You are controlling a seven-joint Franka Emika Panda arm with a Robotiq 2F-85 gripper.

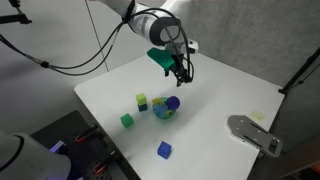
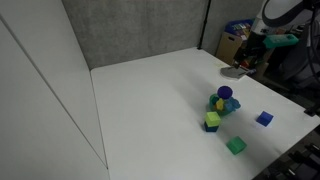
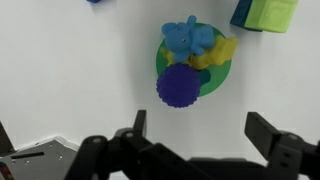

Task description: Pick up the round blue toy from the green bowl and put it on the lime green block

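hand (image 3: 196, 126) spread, empty | round blue toy (image 3: 179, 86) seemingly nubbly | green bowl (image 3: 161, 62) shallow

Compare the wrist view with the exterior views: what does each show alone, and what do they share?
Wrist view only: a close look at a light blue toy and a yellow piece told apart inside the small green bowl. Exterior views only: the darker green cube. Shared: the flat grey object, the round dark blue ball at that bowl's edge, the lime green block, the gripper, open.
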